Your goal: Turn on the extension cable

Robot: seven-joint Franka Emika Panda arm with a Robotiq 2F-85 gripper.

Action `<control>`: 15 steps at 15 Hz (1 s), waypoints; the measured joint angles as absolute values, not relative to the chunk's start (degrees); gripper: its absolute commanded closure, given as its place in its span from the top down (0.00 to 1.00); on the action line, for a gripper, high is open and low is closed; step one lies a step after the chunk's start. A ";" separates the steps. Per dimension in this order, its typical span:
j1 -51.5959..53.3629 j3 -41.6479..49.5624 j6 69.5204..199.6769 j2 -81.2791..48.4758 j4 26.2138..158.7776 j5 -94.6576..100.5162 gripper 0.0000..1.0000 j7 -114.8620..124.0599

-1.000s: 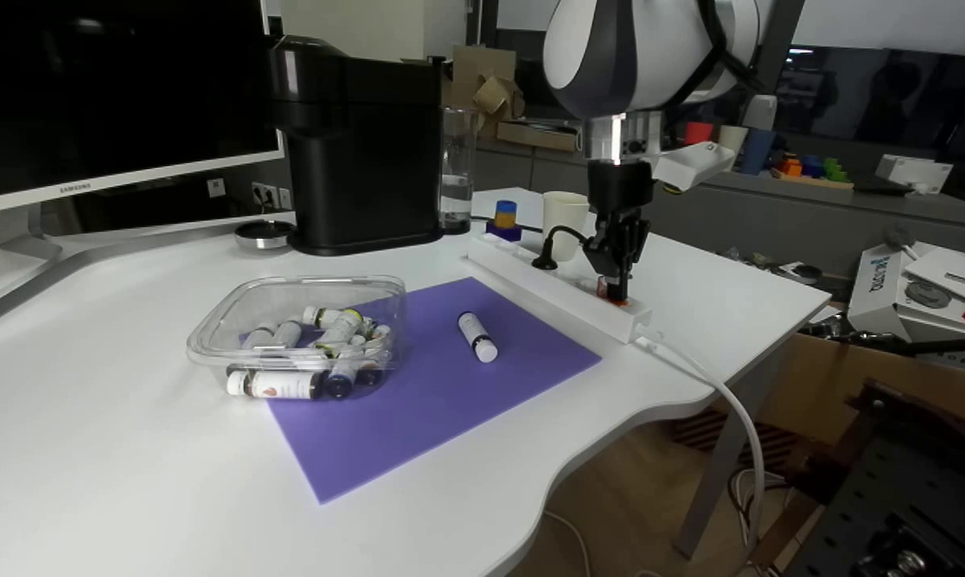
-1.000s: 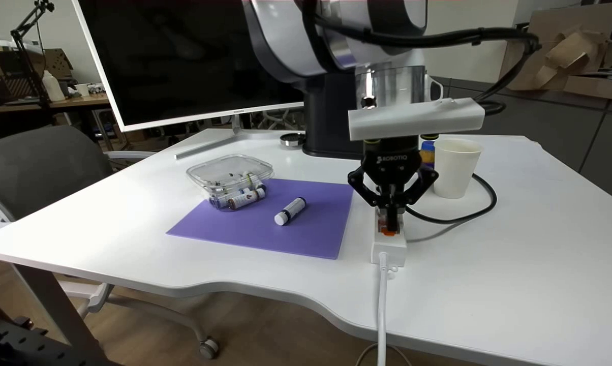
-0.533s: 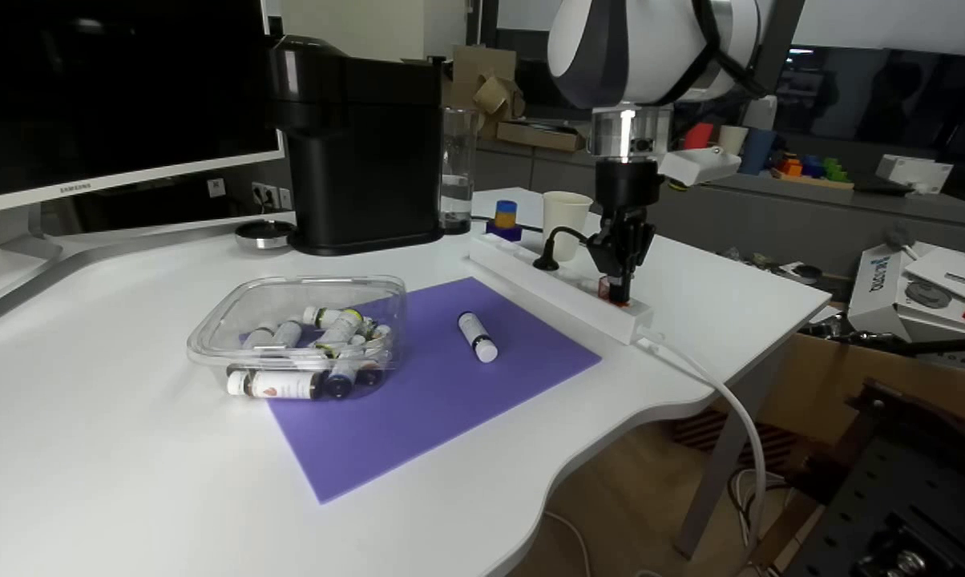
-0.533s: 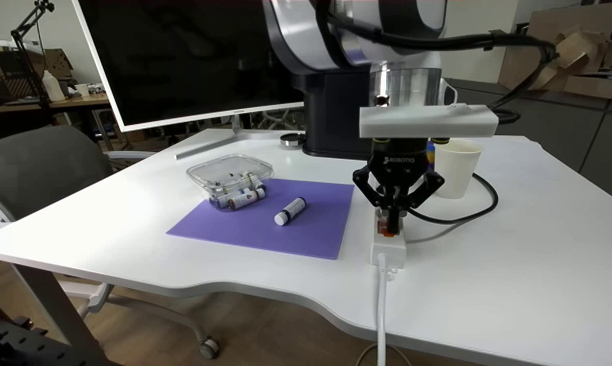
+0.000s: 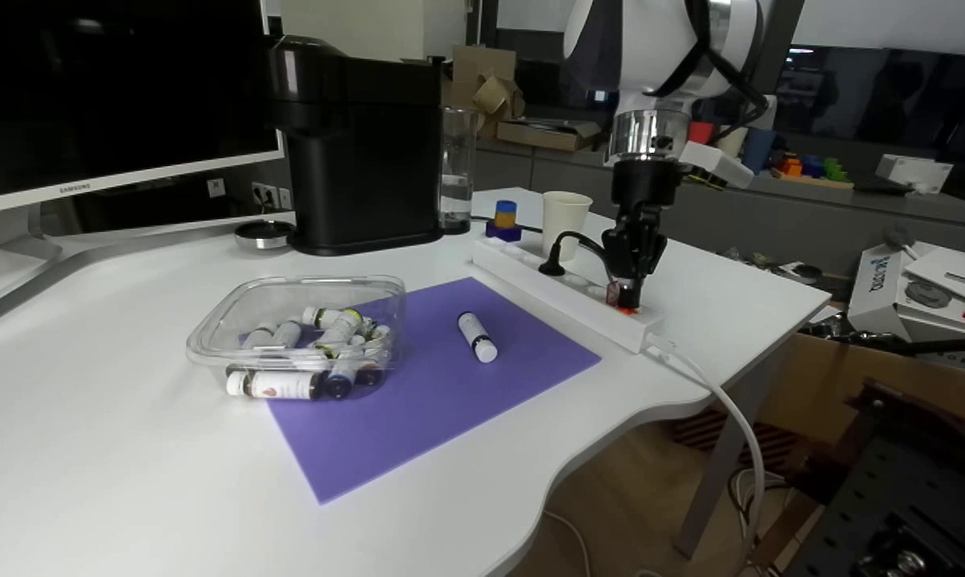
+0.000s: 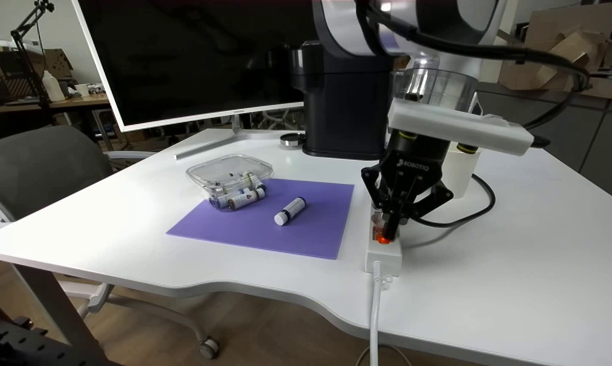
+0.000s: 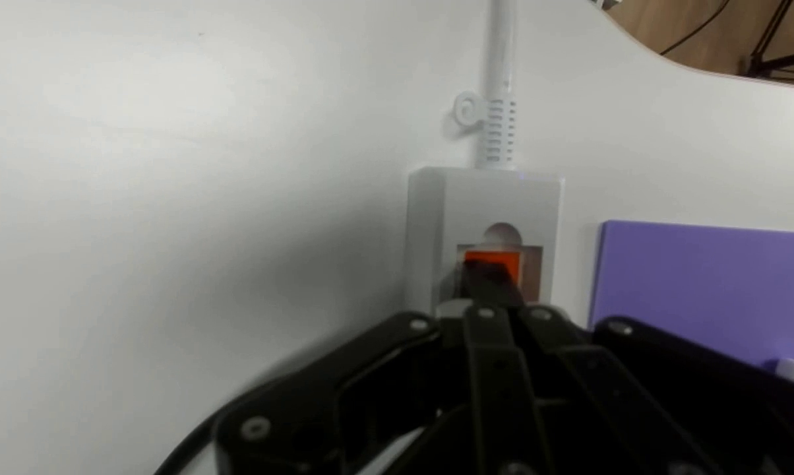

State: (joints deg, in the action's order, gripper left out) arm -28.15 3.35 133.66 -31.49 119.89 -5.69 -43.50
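The extension cable is a long white power strip [image 5: 563, 296] on the table, also in an exterior view [image 6: 382, 262] and the wrist view [image 7: 502, 194]. A black plug [image 5: 552, 264] sits in it and a thick white cord [image 6: 375, 305] leaves its near end over the table edge. Its orange-red switch [image 7: 506, 257] is partly hidden by my fingertips and looks bright in an exterior view [image 6: 383, 239]. My gripper [image 6: 389, 234] is shut and tilted, with nothing seen between its fingers. In the wrist view the gripper [image 7: 489, 280] overlaps the switch; the tips appear to touch it.
A white paper cup [image 5: 565, 216] and a small coloured stack [image 5: 504, 220] stand behind the strip. A purple mat [image 6: 306, 231] with a white tube [image 6: 291, 211] lies beside it. A clear box of small bottles [image 5: 290, 280], a black machine [image 5: 362, 152] and a monitor [image 6: 199, 56] stand farther off.
My arm has shifted and the gripper has tilted, its tips staying at the switch. The strip has slid slightly toward its cord end. The switch looks brighter orange-red than before.
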 measured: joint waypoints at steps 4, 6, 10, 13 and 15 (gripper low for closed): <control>-27.49 3.29 135.48 -29.48 121.98 -5.81 0.00 -45.96; -26.74 3.14 137.07 -25.42 125.50 -5.72 0.25 -48.67; -24.43 3.70 138.76 -13.19 134.71 -5.59 0.45 -52.21; -21.44 5.93 133.98 -4.63 139.08 -2.41 0.66 -51.97; -19.70 7.54 128.89 -0.62 139.96 0.94 0.80 -49.95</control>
State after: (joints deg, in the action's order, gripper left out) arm -19.70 7.54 128.89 -0.62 139.96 0.94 -49.95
